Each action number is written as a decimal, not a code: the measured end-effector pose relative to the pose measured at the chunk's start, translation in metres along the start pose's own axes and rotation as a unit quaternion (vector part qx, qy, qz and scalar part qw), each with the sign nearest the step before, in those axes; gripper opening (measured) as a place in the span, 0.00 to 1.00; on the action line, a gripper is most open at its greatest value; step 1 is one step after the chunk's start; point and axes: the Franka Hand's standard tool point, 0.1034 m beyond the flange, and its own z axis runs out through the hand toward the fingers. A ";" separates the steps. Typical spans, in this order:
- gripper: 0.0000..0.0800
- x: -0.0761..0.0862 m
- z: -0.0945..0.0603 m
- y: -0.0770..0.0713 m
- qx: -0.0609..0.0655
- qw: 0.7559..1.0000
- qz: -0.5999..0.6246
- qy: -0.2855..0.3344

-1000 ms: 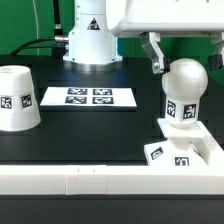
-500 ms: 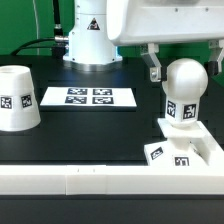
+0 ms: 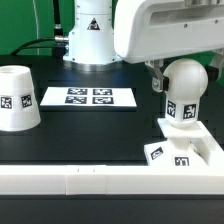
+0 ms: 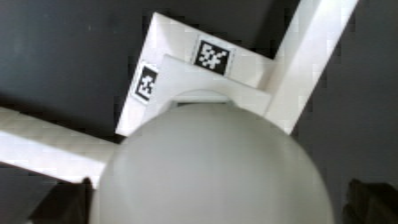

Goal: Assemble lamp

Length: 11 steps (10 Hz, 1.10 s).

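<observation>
The white bulb (image 3: 185, 82) stands upright on the flat square base (image 3: 188, 148) at the exterior view's right, its tagged neck just above the base. My gripper (image 3: 182, 74) is open and hangs over the bulb's round head. One finger (image 3: 157, 78) shows beside the head and the other shows on its other side. In the wrist view the bulb head (image 4: 214, 160) fills the space between my two dark fingers (image 4: 50, 205), with gaps on both sides, above the tagged base (image 4: 199, 62). The tapered shade (image 3: 17, 97) stands alone at the exterior view's left.
The marker board (image 3: 88, 96) lies flat at the back middle, in front of the arm's white pedestal (image 3: 90, 40). A long white rail (image 3: 90, 180) runs along the front edge and up past the base; it also shows in the wrist view (image 4: 329, 40).
My gripper has come down a little, and its fingers still straddle the bulb's head. The bulb, base and shade have not moved.
</observation>
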 end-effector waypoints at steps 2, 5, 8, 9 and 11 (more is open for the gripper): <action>0.87 -0.001 0.002 0.003 0.000 1.000 0.002 0.001; 0.84 -0.001 0.001 0.004 -0.001 1.000 0.001 0.001; 0.72 -0.001 0.001 0.004 0.000 1.000 0.015 0.001; 0.72 -0.001 0.001 0.003 0.001 0.999 0.047 0.002; 0.72 0.001 0.001 0.002 0.001 0.982 0.189 0.007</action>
